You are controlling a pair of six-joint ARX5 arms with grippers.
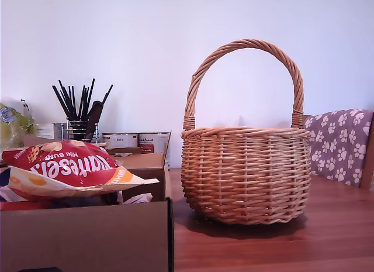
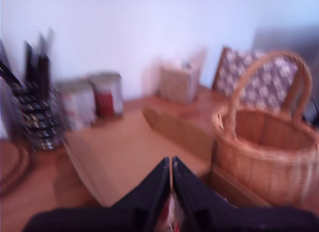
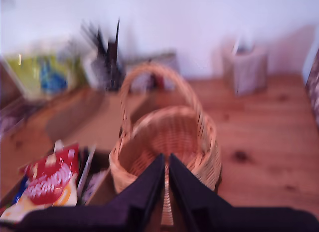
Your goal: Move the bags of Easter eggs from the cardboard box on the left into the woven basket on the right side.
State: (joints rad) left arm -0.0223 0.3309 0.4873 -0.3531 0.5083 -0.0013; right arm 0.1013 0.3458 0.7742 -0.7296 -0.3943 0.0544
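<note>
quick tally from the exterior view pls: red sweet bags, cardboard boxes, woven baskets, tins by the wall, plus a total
red sweet bag: 1
cardboard box: 1
woven basket: 1
tins: 2
total: 5

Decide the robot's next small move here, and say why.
Probably open my first hand and lower it onto the red bag. That bag lies on top in the box, nothing grips it in the exterior view, and the basket looks empty in the second wrist view. The hand's jaws look nearly closed, though that view is blurred.
</note>
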